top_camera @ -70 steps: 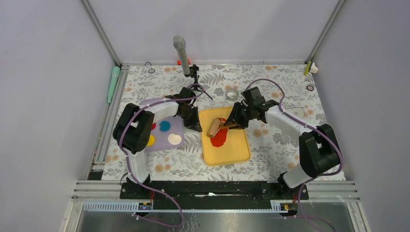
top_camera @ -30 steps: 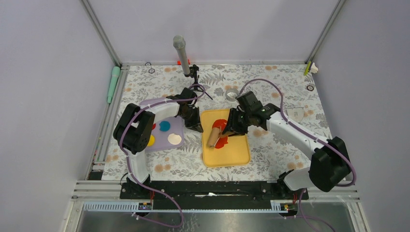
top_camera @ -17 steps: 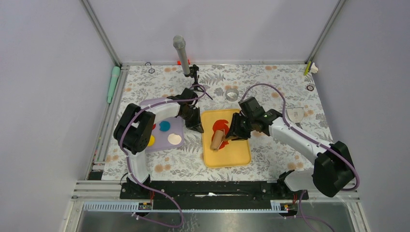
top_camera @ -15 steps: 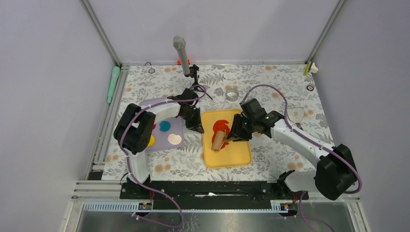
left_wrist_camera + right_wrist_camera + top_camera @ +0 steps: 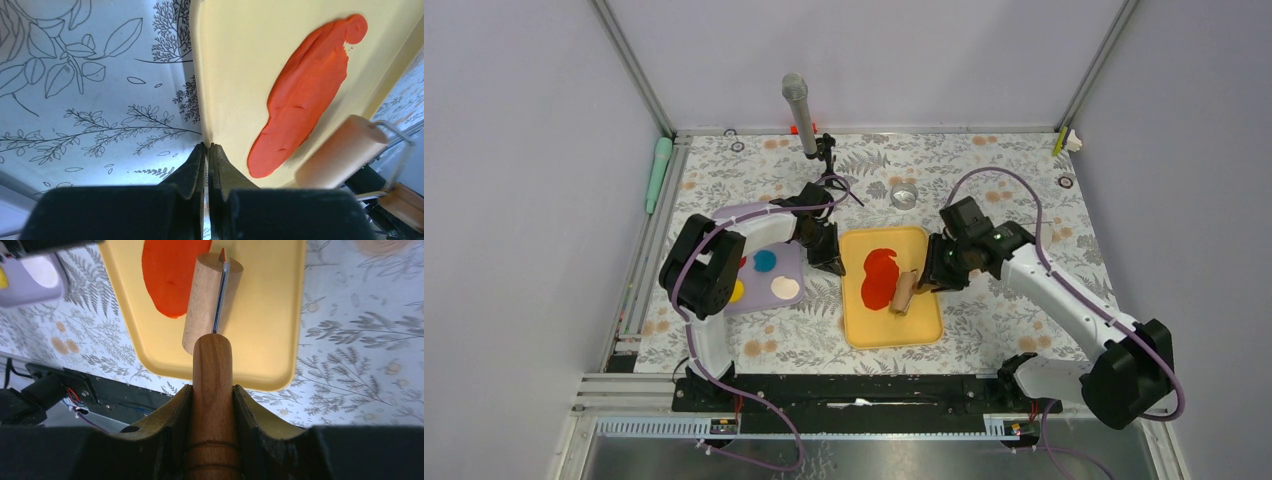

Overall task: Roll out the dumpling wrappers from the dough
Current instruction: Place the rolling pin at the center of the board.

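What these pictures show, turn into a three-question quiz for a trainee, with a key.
1. True or false: the red dough is a round ball.
2. Which fingers grip the roller by its handle? A. left fingers B. right fingers C. neither
3. Fill in: the dough lies on the ___ tray.
Key: 1 false, it is pressed flat; 2 B; 3 yellow.
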`<action>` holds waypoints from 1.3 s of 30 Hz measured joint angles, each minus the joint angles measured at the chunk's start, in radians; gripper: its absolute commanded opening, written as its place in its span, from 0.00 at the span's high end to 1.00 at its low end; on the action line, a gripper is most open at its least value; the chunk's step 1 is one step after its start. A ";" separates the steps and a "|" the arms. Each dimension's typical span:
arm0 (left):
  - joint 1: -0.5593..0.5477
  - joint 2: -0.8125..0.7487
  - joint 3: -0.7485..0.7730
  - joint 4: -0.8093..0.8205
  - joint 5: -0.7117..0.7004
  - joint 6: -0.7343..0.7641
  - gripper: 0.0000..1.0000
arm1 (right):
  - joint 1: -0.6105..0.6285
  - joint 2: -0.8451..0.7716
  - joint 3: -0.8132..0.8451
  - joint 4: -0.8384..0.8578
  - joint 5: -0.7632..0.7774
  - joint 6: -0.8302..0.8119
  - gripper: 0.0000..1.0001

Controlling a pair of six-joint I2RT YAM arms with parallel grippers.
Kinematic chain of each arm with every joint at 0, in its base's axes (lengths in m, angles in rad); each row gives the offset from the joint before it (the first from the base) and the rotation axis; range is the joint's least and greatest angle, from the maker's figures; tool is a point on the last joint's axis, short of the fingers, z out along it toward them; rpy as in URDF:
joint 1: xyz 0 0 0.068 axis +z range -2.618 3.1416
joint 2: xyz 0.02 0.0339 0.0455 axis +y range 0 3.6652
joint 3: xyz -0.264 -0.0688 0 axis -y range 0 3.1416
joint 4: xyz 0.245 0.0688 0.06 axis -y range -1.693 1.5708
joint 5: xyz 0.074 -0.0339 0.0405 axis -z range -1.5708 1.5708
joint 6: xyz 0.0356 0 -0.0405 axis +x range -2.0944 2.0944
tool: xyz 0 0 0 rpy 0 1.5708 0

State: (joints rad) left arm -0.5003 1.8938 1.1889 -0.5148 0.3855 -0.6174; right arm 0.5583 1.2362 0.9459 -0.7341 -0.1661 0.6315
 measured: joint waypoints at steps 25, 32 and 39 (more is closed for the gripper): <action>-0.053 0.056 0.126 0.023 -0.018 -0.093 0.71 | -0.631 -0.022 -0.089 0.339 0.045 -0.028 1.00; -0.054 0.055 0.127 0.004 -0.027 -0.075 0.46 | -0.668 0.021 -0.151 0.568 0.045 0.016 1.00; -0.054 -0.065 0.108 -0.040 -0.055 -0.029 0.43 | -0.707 0.071 -0.169 0.752 0.040 0.071 1.00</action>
State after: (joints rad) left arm -0.5545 1.8290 1.2968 -0.5552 0.3309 -0.6464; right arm -0.1490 1.3075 0.7773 0.0177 -0.1257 0.7025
